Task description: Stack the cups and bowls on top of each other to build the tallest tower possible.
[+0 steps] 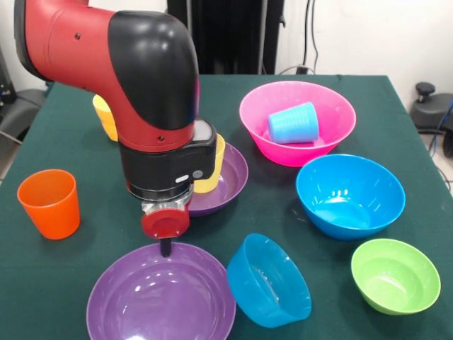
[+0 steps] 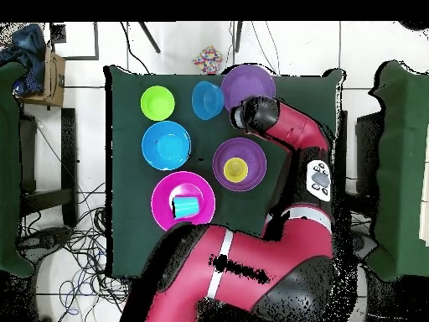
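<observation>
Holding a light blue cup (image 1: 292, 123), the pink bowl (image 1: 333, 106) sits; end effector (image 1: 165, 246) state unclear.

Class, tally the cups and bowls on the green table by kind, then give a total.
Bowls: 6, namely two purple bowls, pink bowl, big blue bowl, small blue bowl, green bowl.
Cups: 4, namely orange cup, light blue cup, two yellow cups.
Total: 10
</observation>
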